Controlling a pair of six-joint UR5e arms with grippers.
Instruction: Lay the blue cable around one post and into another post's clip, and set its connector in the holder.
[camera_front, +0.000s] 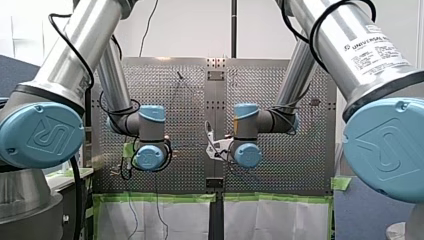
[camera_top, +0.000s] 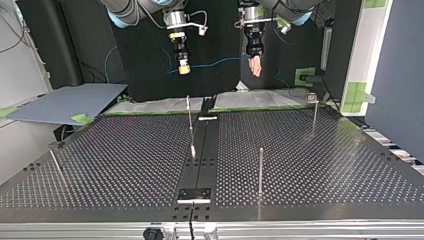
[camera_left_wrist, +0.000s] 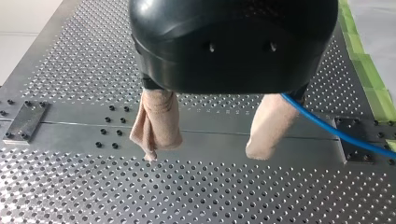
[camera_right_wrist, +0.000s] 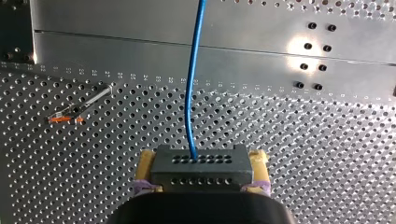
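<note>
Cable (camera_top: 215, 64), thin and blue, hangs in the air between the two arms, above the table (camera_top: 310, 165). The right arm's end effector (camera_right_wrist: 201, 163) squeezes the dark connector (camera_right_wrist: 198, 179) at the cable's end. The left arm's end effector (camera_left_wrist: 205, 150) is spread wide, and the cable runs just beside one pad (camera_left_wrist: 271, 121).

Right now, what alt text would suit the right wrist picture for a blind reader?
My right gripper, with yellow pads, clamps a dark plug, and a blue cable runs from it ahead over a metal table full of holes. A thin post with an orange tip stands beside the cable.
</note>
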